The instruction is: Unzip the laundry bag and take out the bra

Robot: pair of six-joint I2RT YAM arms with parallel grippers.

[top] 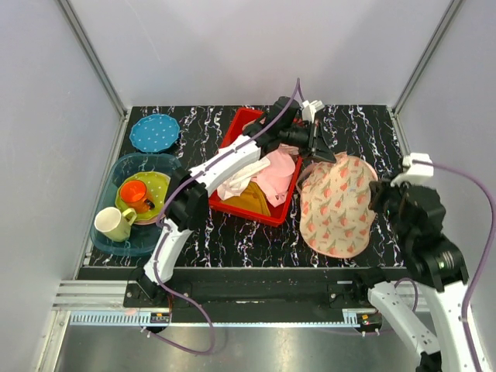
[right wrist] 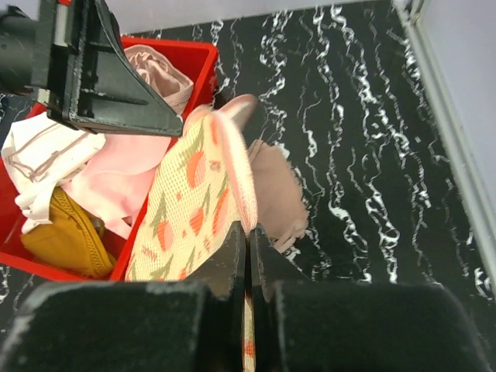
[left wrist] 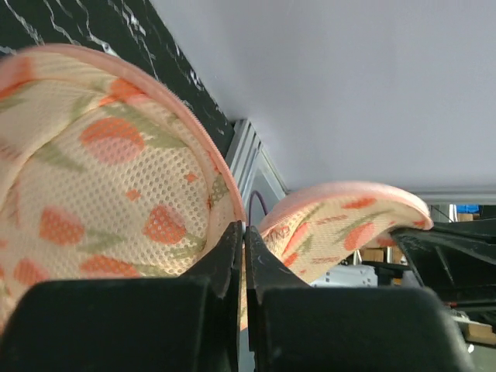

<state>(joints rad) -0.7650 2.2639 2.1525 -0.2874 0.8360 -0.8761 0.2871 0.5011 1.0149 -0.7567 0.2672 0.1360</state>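
Right end effector [right wrist: 249, 232] is clenched on the pink trim of the laundry bag [top: 337, 205], which hangs above the black surface [top: 364, 124] beside the red bin [top: 260, 215]. The mesh looks light and floppy. The soft bra [right wrist: 275, 190] lies on the table beneath it; a cup seems the best hold. Left end effector [left wrist: 242, 232] pinches the far rim.

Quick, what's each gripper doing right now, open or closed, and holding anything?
left gripper: closed, pinching the edge of the laundry bag.
right gripper: closed, pinching the same bag's pink-trimmed edge.
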